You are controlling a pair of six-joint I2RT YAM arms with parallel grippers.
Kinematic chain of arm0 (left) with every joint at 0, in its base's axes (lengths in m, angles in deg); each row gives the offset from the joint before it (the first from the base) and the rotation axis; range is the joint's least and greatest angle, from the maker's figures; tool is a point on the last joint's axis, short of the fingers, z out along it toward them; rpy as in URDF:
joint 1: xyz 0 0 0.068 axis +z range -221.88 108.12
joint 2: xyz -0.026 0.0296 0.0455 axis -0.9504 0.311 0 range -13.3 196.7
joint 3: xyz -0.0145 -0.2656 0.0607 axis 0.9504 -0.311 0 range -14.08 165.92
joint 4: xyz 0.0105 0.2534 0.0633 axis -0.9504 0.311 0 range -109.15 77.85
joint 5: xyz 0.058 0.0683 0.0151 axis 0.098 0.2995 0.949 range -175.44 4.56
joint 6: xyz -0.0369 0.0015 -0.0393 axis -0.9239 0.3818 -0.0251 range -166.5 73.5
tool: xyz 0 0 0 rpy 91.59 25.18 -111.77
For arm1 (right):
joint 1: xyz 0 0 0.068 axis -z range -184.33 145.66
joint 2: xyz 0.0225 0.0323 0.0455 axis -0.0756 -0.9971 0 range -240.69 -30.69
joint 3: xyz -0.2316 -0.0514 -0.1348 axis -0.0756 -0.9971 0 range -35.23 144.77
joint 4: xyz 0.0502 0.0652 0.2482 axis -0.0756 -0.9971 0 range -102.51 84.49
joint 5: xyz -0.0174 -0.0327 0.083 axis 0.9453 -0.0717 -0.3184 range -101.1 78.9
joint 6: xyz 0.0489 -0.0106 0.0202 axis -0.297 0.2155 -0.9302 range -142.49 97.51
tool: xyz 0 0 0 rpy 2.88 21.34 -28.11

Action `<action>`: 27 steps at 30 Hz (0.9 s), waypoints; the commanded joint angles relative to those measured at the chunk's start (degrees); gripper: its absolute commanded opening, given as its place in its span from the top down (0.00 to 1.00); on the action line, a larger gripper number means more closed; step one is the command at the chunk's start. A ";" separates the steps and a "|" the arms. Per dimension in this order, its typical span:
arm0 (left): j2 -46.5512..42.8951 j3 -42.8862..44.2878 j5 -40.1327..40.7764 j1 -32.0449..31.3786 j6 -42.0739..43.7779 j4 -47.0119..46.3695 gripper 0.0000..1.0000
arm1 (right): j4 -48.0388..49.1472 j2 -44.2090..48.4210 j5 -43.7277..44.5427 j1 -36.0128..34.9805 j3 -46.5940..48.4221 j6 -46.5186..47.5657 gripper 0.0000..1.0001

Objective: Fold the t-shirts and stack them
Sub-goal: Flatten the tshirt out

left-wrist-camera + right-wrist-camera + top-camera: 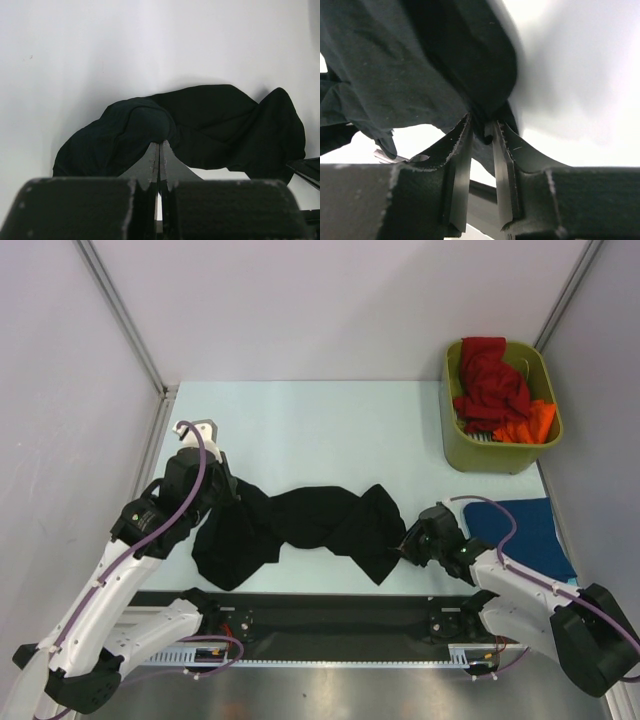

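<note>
Plain black soft cloth t-shirt (pixel 300 525), no print showing, on a pale mint tabletop (pixel 320 430). At two o'clock, an olive-green plastic bin (pixel 480 455) shows a crumpled red cloth t-shirt (pixel 490 385) and a bright orange cloth t-shirt (pixel 527 425). At four o'clock, a dark blue cloth t-shirt (pixel 540 535). The left arm (pixel 95 595) and right arm (pixel 515 590) are white with black joints and purple cables.

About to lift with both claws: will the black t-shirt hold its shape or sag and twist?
Likely floppy: the black t-shirt lies twisted and bunched between the left claw and right claw, so its middle should sag when raised. Probably light: thin cloth in soft folds. Slipping seems unlikely: a fold sits between the right claw's still-open fingers.
</note>
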 commanded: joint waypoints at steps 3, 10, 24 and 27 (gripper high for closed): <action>-1.00 1.24 -0.45 0.37 0.40 -1.21 1.00 | -0.64 0.74 -0.32 0.21 4.10 3.23 0.73; -1.18 0.71 -0.45 0.46 -0.04 -1.13 1.00 | -2.50 1.71 -0.59 1.62 4.02 3.50 0.68; -0.92 1.33 -0.19 0.46 -0.65 -0.86 1.00 | -0.38 -1.73 -4.72 3.90 4.37 6.23 0.70; -0.92 0.89 -0.10 0.46 -0.92 -1.30 1.00 | 0.14 -1.11 -5.16 3.90 3.75 5.96 0.72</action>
